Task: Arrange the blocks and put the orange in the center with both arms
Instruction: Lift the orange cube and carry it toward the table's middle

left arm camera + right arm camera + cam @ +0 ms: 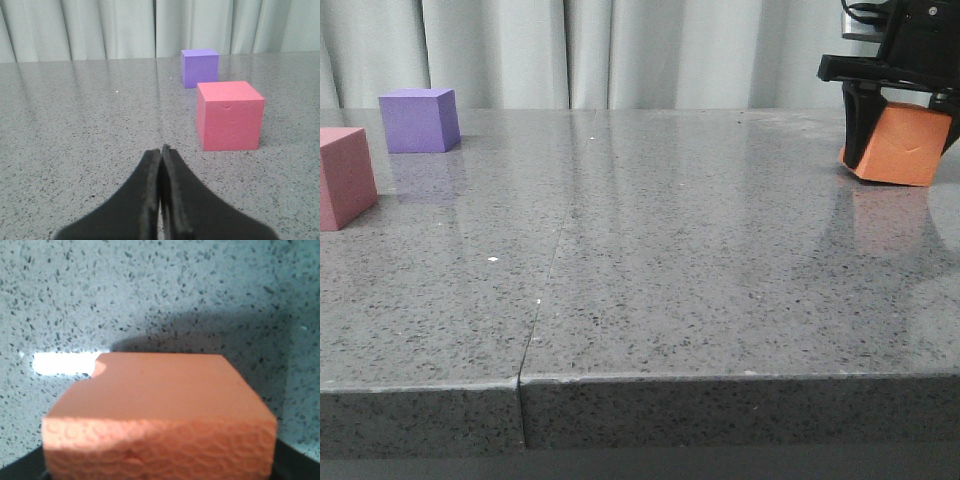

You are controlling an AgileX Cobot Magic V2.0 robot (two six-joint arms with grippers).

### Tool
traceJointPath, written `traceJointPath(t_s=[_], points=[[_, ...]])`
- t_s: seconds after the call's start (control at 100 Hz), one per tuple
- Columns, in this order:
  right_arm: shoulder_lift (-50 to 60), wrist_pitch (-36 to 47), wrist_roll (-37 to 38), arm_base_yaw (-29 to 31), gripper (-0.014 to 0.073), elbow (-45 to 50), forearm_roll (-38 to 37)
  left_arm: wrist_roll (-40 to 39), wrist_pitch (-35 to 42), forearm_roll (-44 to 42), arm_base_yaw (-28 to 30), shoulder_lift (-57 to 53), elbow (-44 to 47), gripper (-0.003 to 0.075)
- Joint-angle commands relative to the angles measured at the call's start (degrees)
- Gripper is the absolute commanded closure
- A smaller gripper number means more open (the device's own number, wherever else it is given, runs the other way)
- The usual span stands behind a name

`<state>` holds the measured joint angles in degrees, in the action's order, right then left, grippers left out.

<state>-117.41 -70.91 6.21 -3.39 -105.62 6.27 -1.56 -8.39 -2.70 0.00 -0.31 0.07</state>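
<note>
Grey speckled desk (700,250) before pale curtains: the right gripper (895,100) clamps the orange cube (900,145) at the far right edge, tilted, one corner touching. The left gripper (161,200) is pressed closed, empty, near the pink-red cube (230,116) and purple cube (199,67) at the far left. Tilted grip risks slipping

It looks like a lab or test room: a bare grey speckled stone surface (720,250), a plain pale curtain (620,50) closing off the back, and foam cubes (418,120).
</note>
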Motion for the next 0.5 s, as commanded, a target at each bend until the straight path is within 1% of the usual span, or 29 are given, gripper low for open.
traceJointPath(t_s=[0.0, 0.11, 0.24, 0.49], points=[[3.4, -1.7, -0.4, 0.1, 0.0305, -1.8, -0.3, -0.2, 4.7, 0.6, 0.0, -1.8, 2.3, 0.0741], [3.6, -3.6, -0.1, 0.1, 0.0305, -2.6, -0.3, -0.2, 4.7, 0.6, 0.0, -1.8, 2.3, 0.0741], [3.6, -5.4, 0.3, -0.9, 0.0305, -6.2, -0.2, -0.2, 4.7, 0.6, 0.0, -1.8, 2.3, 0.0741], [3.7, -5.4, 5.5, -6.5, 0.0305, -11.8, -1.0, -0.2, 4.7, 0.6, 0.0, -1.8, 2.3, 0.0741]])
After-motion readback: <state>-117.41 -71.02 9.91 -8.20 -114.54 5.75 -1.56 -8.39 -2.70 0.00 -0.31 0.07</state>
